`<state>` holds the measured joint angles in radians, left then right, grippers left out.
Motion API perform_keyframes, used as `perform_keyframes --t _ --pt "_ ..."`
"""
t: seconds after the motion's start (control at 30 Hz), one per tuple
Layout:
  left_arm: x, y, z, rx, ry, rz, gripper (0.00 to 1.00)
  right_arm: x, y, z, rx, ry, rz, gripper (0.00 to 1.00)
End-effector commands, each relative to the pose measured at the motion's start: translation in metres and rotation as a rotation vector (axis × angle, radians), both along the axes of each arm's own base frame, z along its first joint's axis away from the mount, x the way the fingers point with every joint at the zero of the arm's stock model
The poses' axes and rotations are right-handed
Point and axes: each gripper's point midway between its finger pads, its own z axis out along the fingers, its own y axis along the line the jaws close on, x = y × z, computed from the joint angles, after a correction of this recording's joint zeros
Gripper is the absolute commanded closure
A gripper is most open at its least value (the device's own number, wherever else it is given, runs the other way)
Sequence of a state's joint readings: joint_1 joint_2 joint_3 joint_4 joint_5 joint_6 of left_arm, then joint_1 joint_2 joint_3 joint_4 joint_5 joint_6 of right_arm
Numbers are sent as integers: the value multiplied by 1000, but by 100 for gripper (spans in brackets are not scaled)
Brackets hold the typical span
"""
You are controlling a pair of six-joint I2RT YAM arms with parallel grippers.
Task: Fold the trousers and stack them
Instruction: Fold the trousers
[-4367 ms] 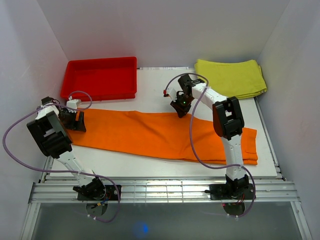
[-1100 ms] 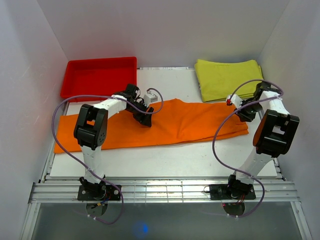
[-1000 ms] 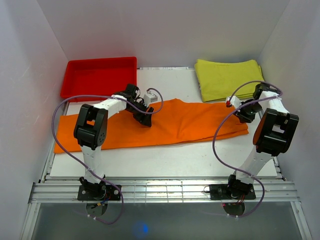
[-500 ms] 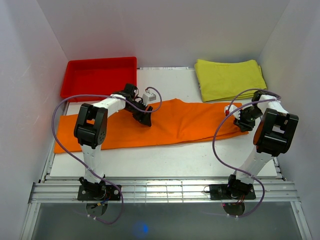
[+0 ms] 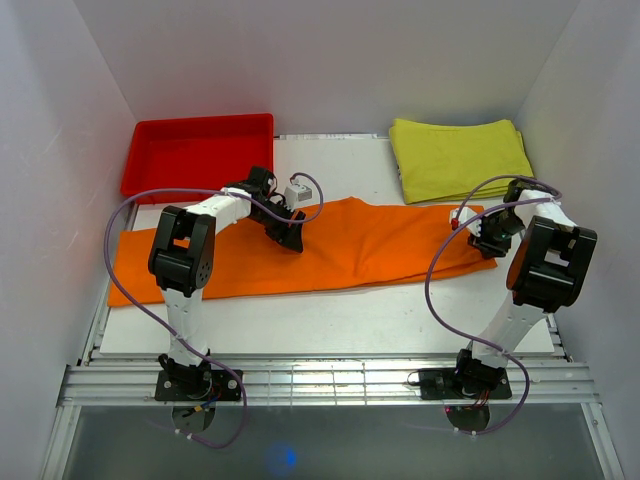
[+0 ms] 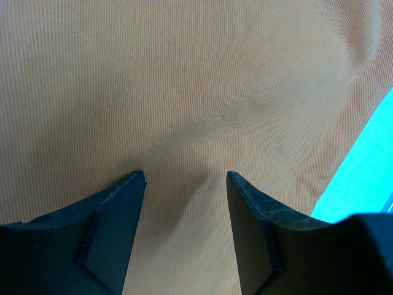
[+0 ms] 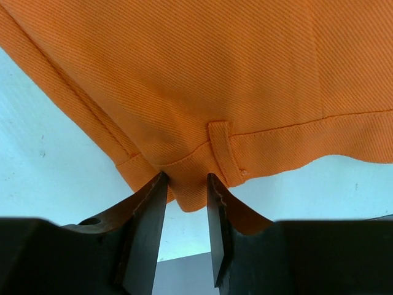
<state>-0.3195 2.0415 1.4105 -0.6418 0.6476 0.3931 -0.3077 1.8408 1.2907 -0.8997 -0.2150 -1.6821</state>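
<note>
Field notes, top view first.

White walls boxed you in on the left, back and right; only the near side stood open. The pale surface kept a bare strip along its whole near edge. There was a smaller bare patch at the back, between the two corner items.

The trousers lay flat as one long orange band across the middle. The leg end reached the left edge of the surface and the waistband end stopped short of the right edge.

The red tray sat in the far-left corner, near the trousers' far edge. The yellow-green cloth filled the far-right corner, its near edge just beside the trousers; touching or not, you couldn't tell.

Your left arm reached over the trousers' left half, with its purple cable looping out toward the left wall. Your right arm stood close to the right wall and took up the room beyond the waistband.

The left gripper was down on the fabric about midway between its far and near edges. Its jaws stood wide, fingertips on the cloth with a shallow pucker between them, nothing clamped.

The right gripper sat at the waistband corner, jaws narrow, straddling the corner beside a belt loop. Whether it pinched the cloth, you couldn't tell.
</note>
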Motion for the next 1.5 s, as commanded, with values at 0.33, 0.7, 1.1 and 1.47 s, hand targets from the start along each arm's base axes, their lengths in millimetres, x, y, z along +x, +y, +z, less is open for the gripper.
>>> perform_keyframes --t 0.33,0.7,1.1,1.47 --pt "-52 38 -69 220 252 28 32 5 -2 -4 -1 15 10 62" --pt "-51 40 -75 239 261 40 32 11 0 56 3 -24 24 92" --pt "-54 46 -79 268 270 43 32 -47 -3 17 -54 140 7 92" --pt "-28 19 8 72 3 -53 25 22 28 67 178 106 -206 36"
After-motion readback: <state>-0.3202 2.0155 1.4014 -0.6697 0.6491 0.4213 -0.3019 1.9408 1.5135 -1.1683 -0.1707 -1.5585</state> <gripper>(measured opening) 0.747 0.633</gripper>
